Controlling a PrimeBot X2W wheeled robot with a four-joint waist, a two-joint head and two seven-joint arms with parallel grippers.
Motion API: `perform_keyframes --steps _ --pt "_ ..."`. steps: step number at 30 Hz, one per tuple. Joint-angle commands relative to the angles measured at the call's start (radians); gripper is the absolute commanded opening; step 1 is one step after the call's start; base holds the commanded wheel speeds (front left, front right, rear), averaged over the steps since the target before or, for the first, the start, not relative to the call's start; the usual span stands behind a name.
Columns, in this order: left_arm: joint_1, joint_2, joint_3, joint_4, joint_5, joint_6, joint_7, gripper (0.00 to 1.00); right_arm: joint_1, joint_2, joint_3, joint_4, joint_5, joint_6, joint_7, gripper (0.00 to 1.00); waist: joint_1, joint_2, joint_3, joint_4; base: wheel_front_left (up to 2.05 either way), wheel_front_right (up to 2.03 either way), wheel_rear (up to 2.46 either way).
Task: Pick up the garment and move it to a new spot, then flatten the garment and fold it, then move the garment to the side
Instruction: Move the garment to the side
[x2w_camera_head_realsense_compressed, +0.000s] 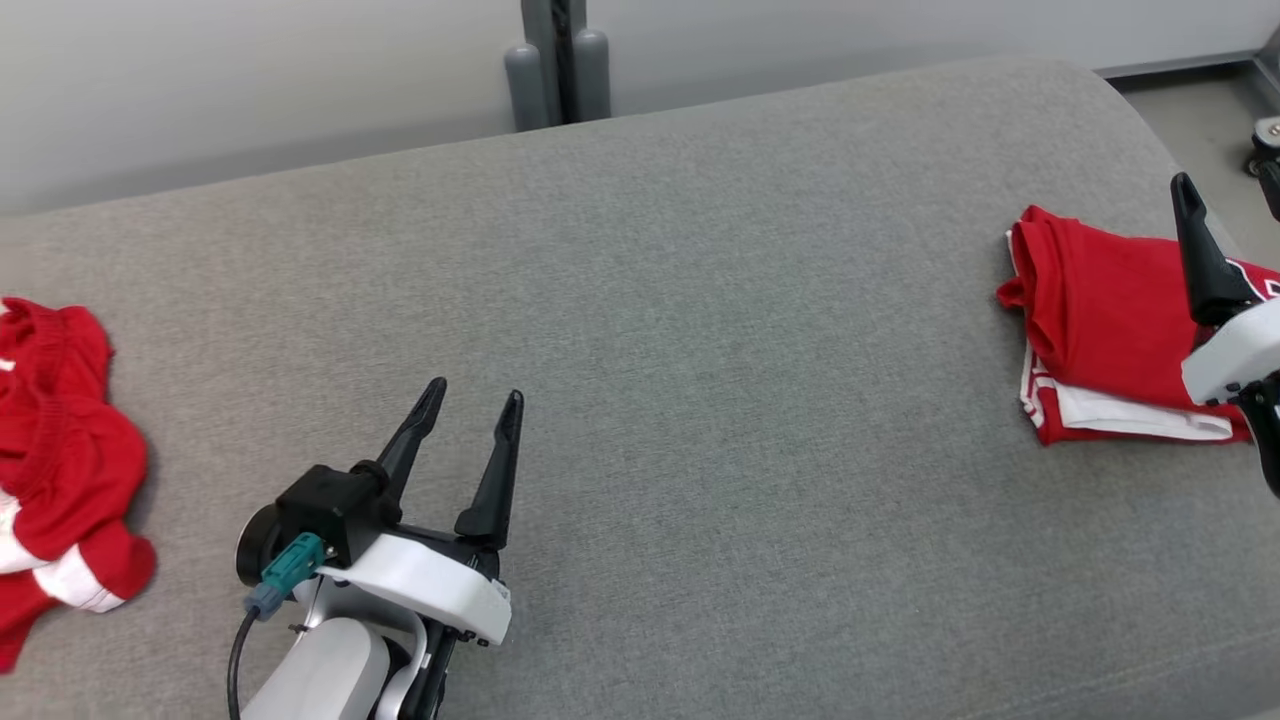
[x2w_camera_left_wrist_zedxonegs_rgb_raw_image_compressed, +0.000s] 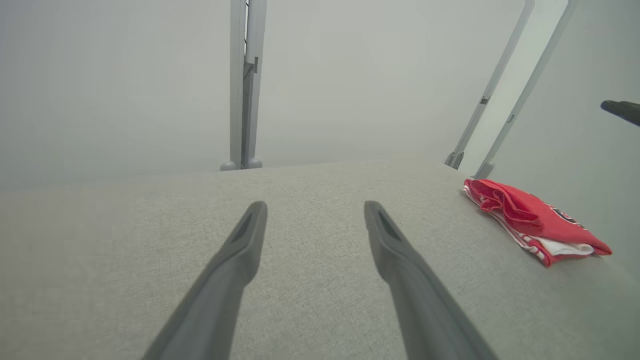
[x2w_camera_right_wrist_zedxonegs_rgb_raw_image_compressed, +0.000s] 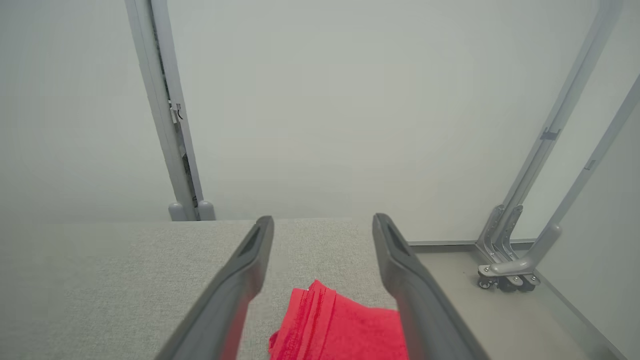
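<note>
Folded red garment (x2w_camera_head_realsense_compressed: 1100, 320) on grey fabric surface (x2w_camera_head_realsense_compressed: 700, 350)

Red-and-white garment (x2w_camera_head_realsense_compressed: 1100, 320), grey fabric surface (x2w_camera_head_realsense_compressed: 700, 350)

Soft, even light, faint shadow by the folded garment (x2w_camera_head_realsense_compressed: 1100, 320), hazy wrist views.

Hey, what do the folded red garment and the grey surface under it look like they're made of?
Folded red garment: soft matte knit, probably cotton jersey, judging by its limp folds and stitched edge. Grey surface: matte woven upholstery cloth, likely over padding, given its fine speckled weave and rounded edge.
</note>
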Motion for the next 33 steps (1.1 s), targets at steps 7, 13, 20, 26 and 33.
perform_keyframes --steps 7,13,20,26,33 --pt "0.027 0.001 0.033 -0.007 -0.005 0.008 -0.007 1.0 0.154 -0.001 -0.096 -0.159 -0.036 0.0 -0.002 1.0 0.0 0.0 -0.049 0.076 0.0 0.0 0.0" --pt "0.057 -0.001 0.058 -0.014 -0.003 0.014 -0.008 1.0 0.293 0.01 -0.177 -0.275 -0.069 0.0 0.003 1.0 0.0 0.0 -0.084 0.144 0.0 0.0 0.0" --pt "0.092 -0.007 0.111 -0.033 0.007 0.025 -0.008 1.0 0.464 0.076 -0.318 -0.412 -0.124 0.0 0.019 1.0 0.0 0.0 -0.125 0.219 0.0 0.0 0.0" --pt "0.136 -0.022 0.156 -0.039 0.015 0.025 -0.008 1.0 0.622 0.162 -0.41 -0.545 -0.168 0.0 0.034 1.0 0.0 0.0 -0.161 0.258 0.0 0.0 0.0" --pt "0.185 -0.045 0.208 -0.043 0.035 0.019 -0.008 1.0 0.753 0.252 -0.452 -0.666 -0.2 0.0 0.049 1.0 0.0 0.0 -0.182 0.262 0.0 0.0 0.0"
